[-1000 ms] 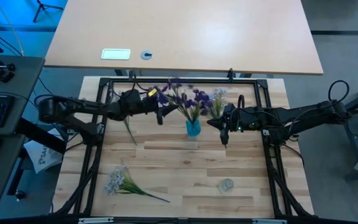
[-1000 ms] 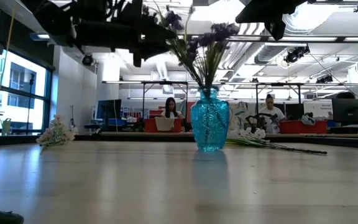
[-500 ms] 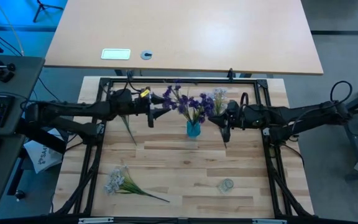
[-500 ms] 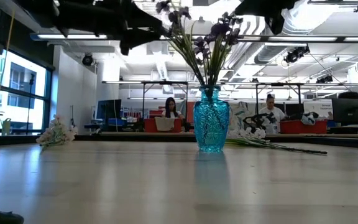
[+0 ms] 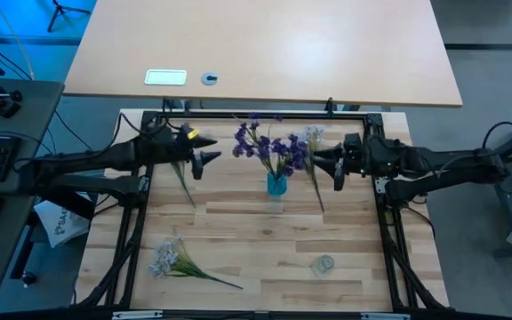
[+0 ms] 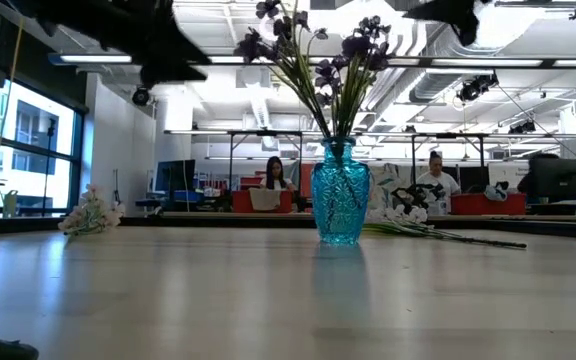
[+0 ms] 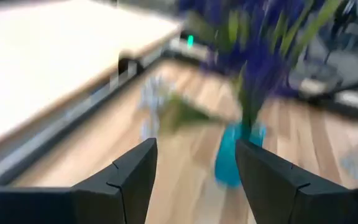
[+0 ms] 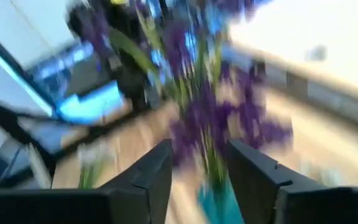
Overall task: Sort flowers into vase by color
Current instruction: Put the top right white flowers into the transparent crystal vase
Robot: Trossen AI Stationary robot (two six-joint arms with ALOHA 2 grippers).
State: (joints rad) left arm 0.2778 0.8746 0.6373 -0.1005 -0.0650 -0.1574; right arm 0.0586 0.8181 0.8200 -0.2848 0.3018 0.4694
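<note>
Blue vase [image 5: 276, 184] holds purple flowers [image 5: 269, 147]; no hand touching.

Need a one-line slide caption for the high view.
Purple flowers stand in the blue vase, left gripper and right gripper open on either side.

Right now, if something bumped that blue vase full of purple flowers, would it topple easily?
Possibly. The blue vase is tall and narrow at the neck, and the purple flowers fan out high above it, so it looks top-heavy. It appears to be glass, so a fall might break it.
</note>
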